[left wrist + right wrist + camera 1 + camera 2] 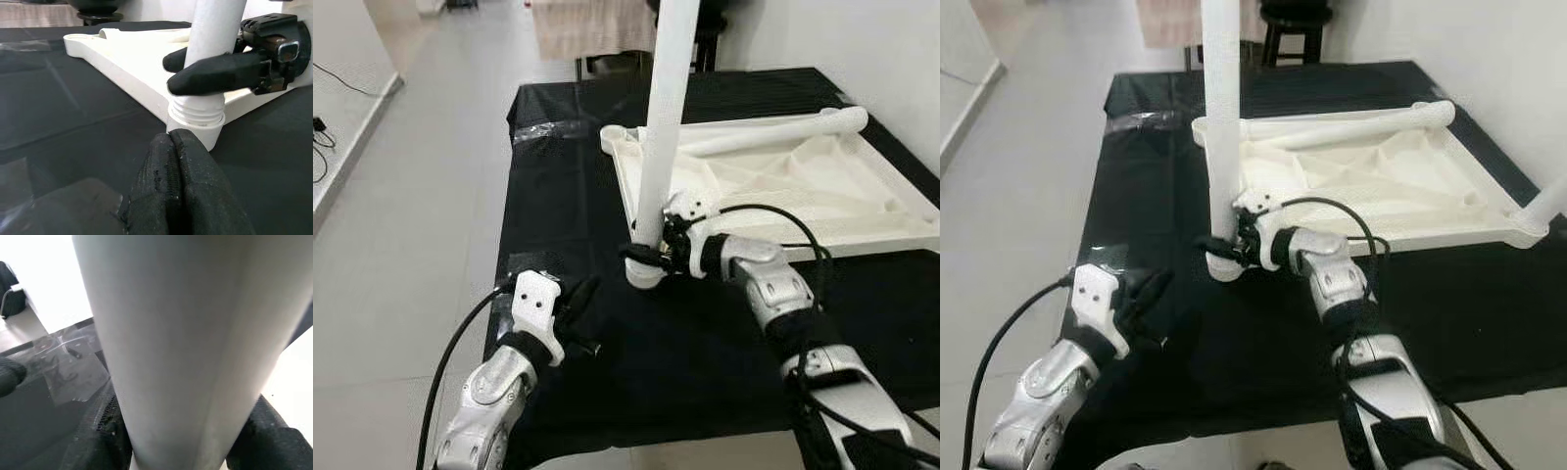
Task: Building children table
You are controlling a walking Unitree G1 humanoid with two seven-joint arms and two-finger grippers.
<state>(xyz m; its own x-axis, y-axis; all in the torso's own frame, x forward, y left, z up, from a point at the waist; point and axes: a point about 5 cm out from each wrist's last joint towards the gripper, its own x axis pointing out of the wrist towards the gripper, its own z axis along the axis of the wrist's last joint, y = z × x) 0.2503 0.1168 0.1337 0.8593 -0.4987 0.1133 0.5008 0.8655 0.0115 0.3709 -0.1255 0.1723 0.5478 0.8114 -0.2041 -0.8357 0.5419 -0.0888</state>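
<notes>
A white table top point(803, 176) lies upside down on the black-covered table point(705, 362). A white table leg point(664, 117) stands upright in its near left corner socket point(195, 117), threads showing at the base. My right gripper point(646, 257) is shut on that leg just above the socket; its black fingers point(220, 73) wrap the tube. A second white leg point(773, 129) lies along the far rim of the top. My left gripper point(579, 305) is held above the black cloth to the left of the socket, fingers point(176, 191) pressed together and holding nothing.
Clear plastic bags point(548, 132) lie on the cloth at the far left and by my left wrist point(524, 262). A stool point(1298, 29) and a cloth-draped stand point(592, 29) are behind the table. Grey floor point(401, 215) runs along the left; a white wall stands at right.
</notes>
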